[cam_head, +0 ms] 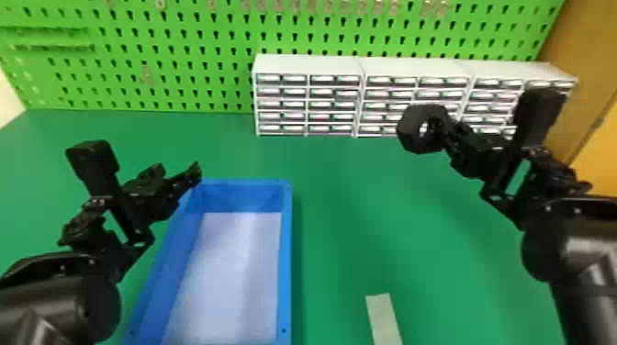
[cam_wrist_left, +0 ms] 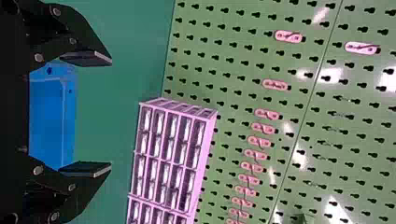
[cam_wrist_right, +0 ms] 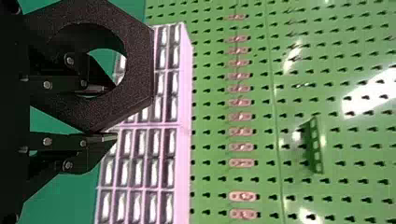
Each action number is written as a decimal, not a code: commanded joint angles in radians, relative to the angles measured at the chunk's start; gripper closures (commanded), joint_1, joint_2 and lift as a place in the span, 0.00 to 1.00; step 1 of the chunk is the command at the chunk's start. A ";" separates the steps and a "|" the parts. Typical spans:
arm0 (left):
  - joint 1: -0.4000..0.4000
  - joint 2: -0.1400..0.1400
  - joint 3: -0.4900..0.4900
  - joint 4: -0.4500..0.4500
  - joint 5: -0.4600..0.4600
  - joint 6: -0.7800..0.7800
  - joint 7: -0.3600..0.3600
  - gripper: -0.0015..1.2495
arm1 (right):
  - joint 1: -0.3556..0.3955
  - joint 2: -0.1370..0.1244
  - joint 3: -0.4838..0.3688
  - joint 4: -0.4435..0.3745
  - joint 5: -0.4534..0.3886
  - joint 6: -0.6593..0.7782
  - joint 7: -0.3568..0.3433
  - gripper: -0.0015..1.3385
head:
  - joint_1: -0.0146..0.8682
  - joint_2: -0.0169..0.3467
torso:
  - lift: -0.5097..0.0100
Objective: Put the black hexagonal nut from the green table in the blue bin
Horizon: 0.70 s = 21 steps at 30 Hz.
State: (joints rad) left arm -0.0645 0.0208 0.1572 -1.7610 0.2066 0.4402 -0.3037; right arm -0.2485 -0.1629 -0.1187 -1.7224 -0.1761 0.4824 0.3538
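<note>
Head view: you have the black hexagonal nut (cam_head: pixel 410 130) up off the green table (cam_head: pixel 358 197), on the robot's right and well apart from the blue bin (cam_head: pixel 285 266).
Right gripper (cam_wrist_right: pixel 112 112): closed on the nut's wall, one finger through the hole and the other against the outside, so you carry it by one side of the ring.
Left gripper (cam_wrist_left: pixel 93 114): fingers wide apart with nothing between them; in the head view it is by the bin's far left corner.
Step in hand: the pick looks done to you and the carry is next; the nut is not in the bin.
Next move: bring the right arm across to the robot's left, lower the nut inside the walls, then part the fingers.
Watch for: an off-centre hold may let the nut swing or catch the rim, and your two arms could crowd each other there.
Blue bin: open-topped, and you see down to its pale floor; its near end runs out of view.
Drawer cabinets (cam_head: pixel 307 64): rows of small drawers with whitish patches in front; you cannot tell what they hold.
</note>
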 commanded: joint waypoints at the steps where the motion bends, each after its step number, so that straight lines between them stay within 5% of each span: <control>1: 0.000 -0.001 -0.002 0.000 0.000 0.000 0.000 0.36 | 0.001 -0.003 0.036 0.009 -0.039 -0.047 -0.001 0.78 | 0.80 0.07 | 0.79; 11: -0.001 0.001 -0.004 0.000 -0.001 0.000 0.000 0.36 | -0.012 -0.021 0.154 0.014 -0.106 -0.077 -0.018 0.78 | 0.80 0.07 | 0.79; 21: 0.000 0.001 -0.004 0.000 0.000 0.000 0.000 0.36 | -0.054 -0.067 0.321 0.030 -0.186 -0.076 -0.027 0.78 | 0.80 0.07 | 0.79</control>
State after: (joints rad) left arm -0.0651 0.0203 0.1534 -1.7610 0.2068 0.4402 -0.3037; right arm -0.2842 -0.2131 0.1344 -1.7043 -0.3301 0.4063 0.3267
